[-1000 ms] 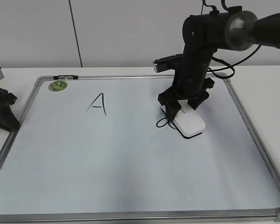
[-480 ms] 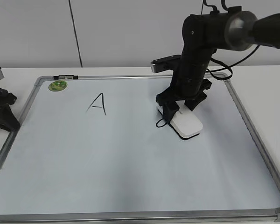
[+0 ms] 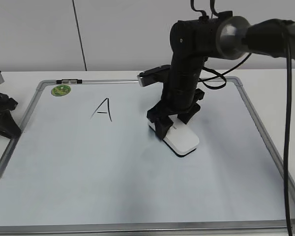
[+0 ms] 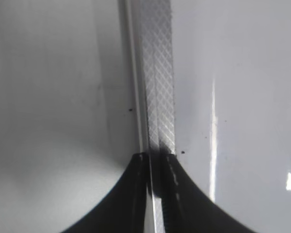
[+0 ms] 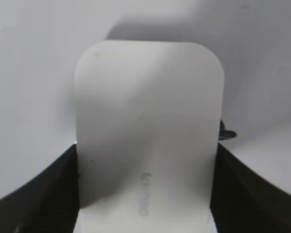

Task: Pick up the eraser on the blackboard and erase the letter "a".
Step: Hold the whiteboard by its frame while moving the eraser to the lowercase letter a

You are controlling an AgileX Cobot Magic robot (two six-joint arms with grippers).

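Observation:
The white eraser (image 3: 181, 139) lies flat on the whiteboard (image 3: 103, 172), right of its middle. My right gripper (image 3: 171, 127) is shut on the eraser's far end, pointing down. In the right wrist view the eraser (image 5: 146, 121) fills the space between the two fingers of the right gripper (image 5: 145, 162). The letter "a" is mostly hidden; only a small black stroke (image 5: 226, 132) shows at the eraser's right edge. My left gripper (image 3: 1, 117) rests at the board's left edge, jaws together over the silver frame (image 4: 157, 73).
A capital "A" (image 3: 103, 109) is written on the board's upper left. A round green magnet (image 3: 61, 90) sits in the far left corner. The board's frame (image 3: 265, 142) runs along the right. A black cable hangs at the far right.
My right gripper has slid the eraser to the left and a little toward the front, over the spot where the small black loop showed. The left arm has not moved.

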